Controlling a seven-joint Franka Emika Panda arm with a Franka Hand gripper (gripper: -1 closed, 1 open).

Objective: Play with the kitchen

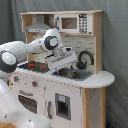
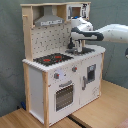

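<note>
Poised over the kitchen's (image 1: 75,95) sink (image 1: 72,74), beside the faucet (image 1: 84,58): the gripper (image 2: 76,49), finger state indiscernible.

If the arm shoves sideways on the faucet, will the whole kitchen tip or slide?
Tipping seems unlikely: the kitchen is tall, but its base looks wide and sits flat on the tabletop. It might slide slightly if light. The thin black faucet would probably flex or loosen first; the gripper is beside it.
</note>
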